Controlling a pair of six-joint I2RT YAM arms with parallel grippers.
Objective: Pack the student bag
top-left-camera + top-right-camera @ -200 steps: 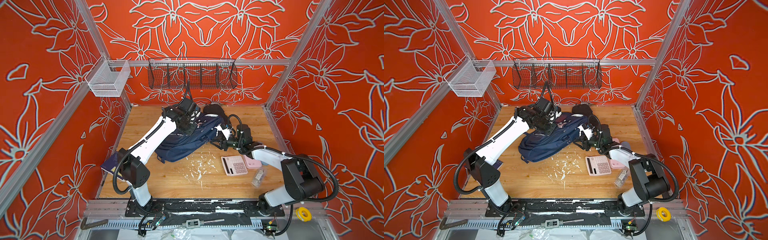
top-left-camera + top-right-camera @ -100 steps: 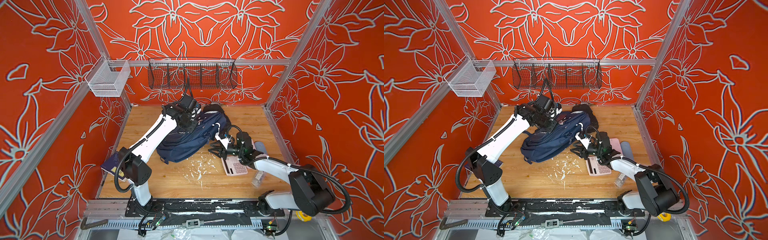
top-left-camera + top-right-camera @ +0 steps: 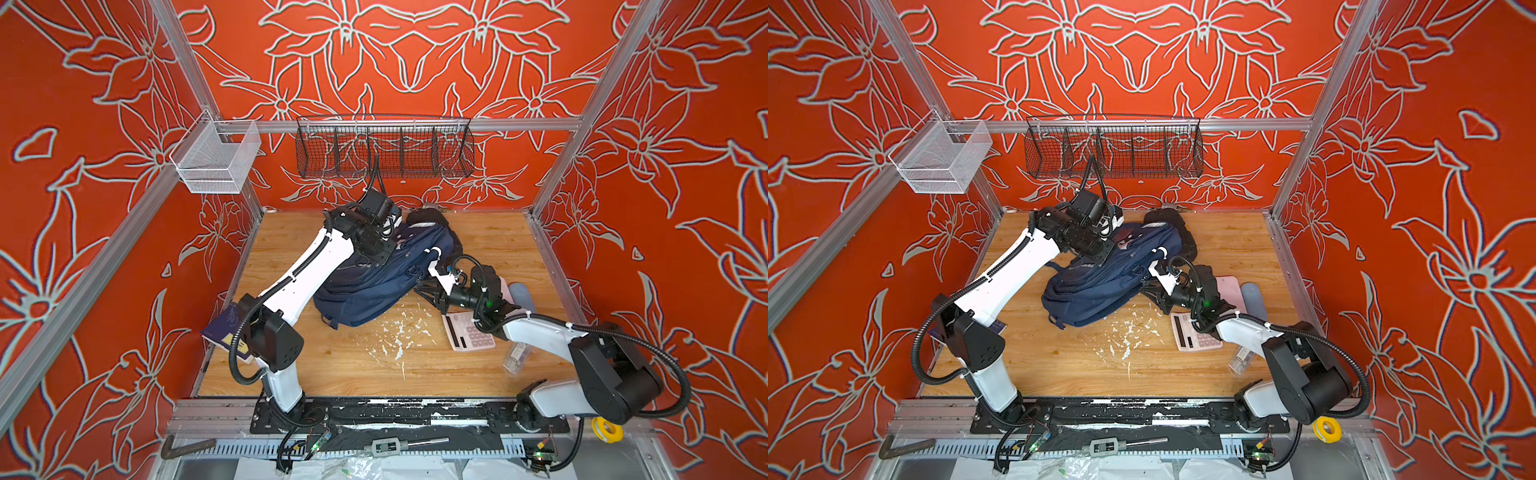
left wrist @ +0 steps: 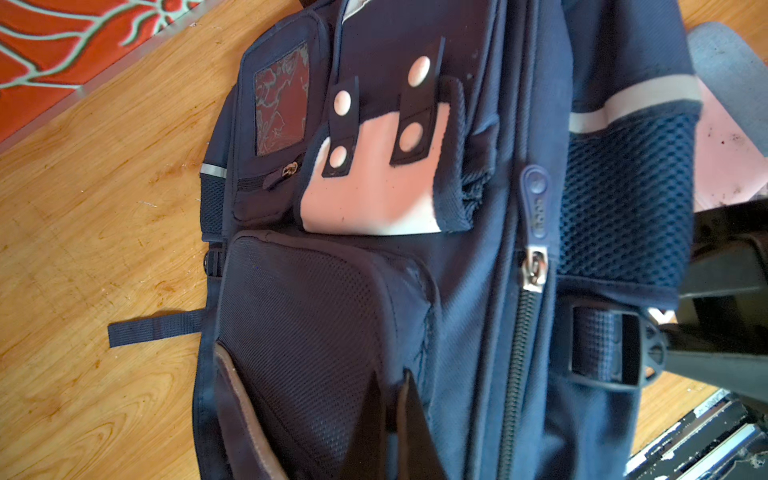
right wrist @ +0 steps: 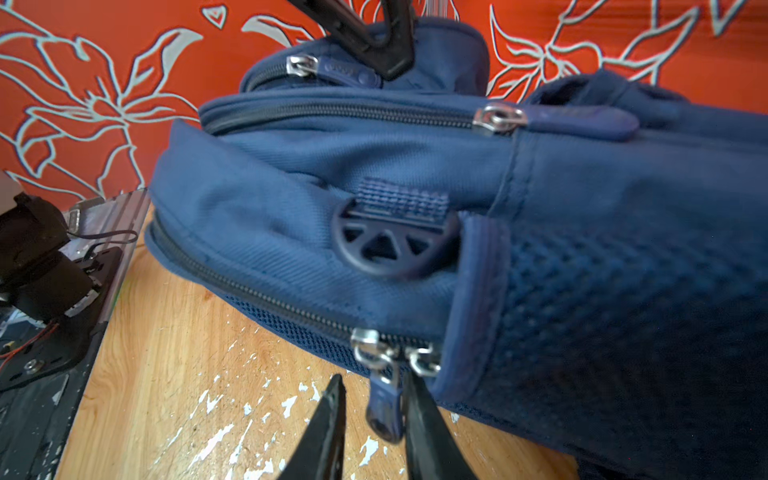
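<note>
The navy-blue fabric student bag (image 3: 382, 286) lies front-up in the middle of the wooden table (image 3: 353, 370). The left tool (image 5: 388, 62) is pinched shut on fabric at the bag's front. Over the last second the right tool (image 5: 374, 386) has stayed close to the bag's right edge. Its jaws now stand slightly apart on either side of the blue zip pull (image 5: 384, 411), not yet clamped on it. Unzipping looks about to start, and nothing seems packed yet.

There is one bag, with two silver sliders (image 5: 365, 343) meeting on that zip and one pull between the jaws. Loose around the bag are:
- one pink calculator (image 3: 465, 338)
- one pink flat pad (image 3: 1229, 286)
- one grey-blue cylinder (image 3: 1252, 297)
- one clear bottle (image 3: 517, 357)
- one dark-blue book (image 3: 224, 330)
- one black oval case (image 3: 424, 217)
</note>
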